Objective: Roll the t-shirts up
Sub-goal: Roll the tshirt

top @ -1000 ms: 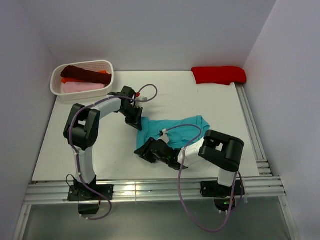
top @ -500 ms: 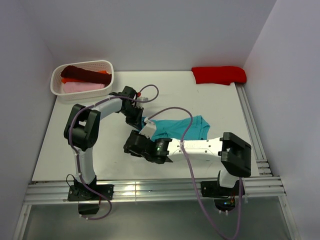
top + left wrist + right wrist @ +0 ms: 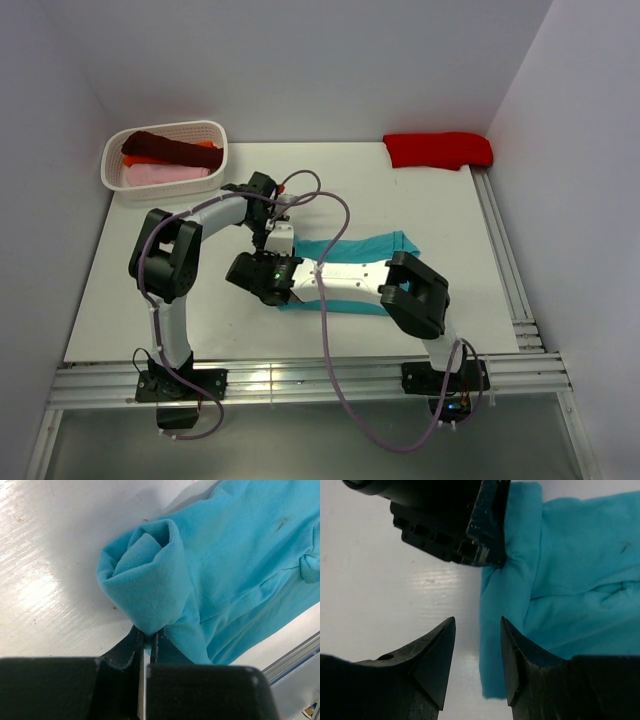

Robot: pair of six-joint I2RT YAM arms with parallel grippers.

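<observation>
Currently mid-roll: left gripper [image 3: 147, 636] clamps the rolled end of the teal t-shirt [image 3: 240, 555]; right gripper [image 3: 477, 650], at its six o'clock, gapes empty, likely grasping alongside next.

The left arm [image 3: 165, 260] rises from its base to a raised elbow, and its forearm reaches away and to the right. Its wrist bends down, so the left gripper [image 3: 146, 641] points at the table. The jaws are pressed together, with only a thin slit between them, and they pinch a fold of the shirt [image 3: 150, 575].

The right arm [image 3: 350, 277] folds sharply at its elbow. Its forearm lies low and nearly level, stretched leftward across the front of the left gripper. The right gripper [image 3: 477, 652] stands just beside the left one. Its jaws are apart and grip nothing, and its fingers [image 3: 437, 655] taper to points.
</observation>
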